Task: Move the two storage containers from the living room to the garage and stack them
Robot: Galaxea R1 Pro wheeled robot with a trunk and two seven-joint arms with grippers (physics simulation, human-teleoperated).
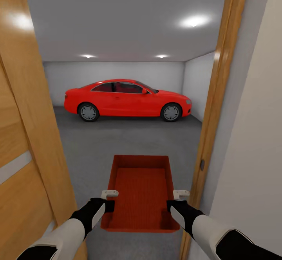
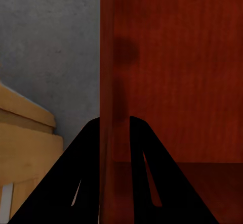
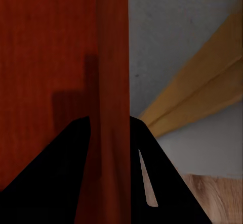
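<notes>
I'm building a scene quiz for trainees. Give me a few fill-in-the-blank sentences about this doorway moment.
1. The storage container is held by ____ grippers.
2. The car ahead is ____.
3. The left gripper pinches the container's thin ____.
4. The garage floor is ____ concrete.

Missing words: both; red; wall; grey

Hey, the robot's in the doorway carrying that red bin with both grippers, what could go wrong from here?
1. The storage container hangs from thin side walls alone, pinched by the left gripper and right gripper; a jolt might let one wall slip out.
2. The open door and the door frame stand close on both sides, so an elbow or the bin's edge may clip them on the way through.
3. The red car is parked ahead, limiting room on the garage floor.
</notes>
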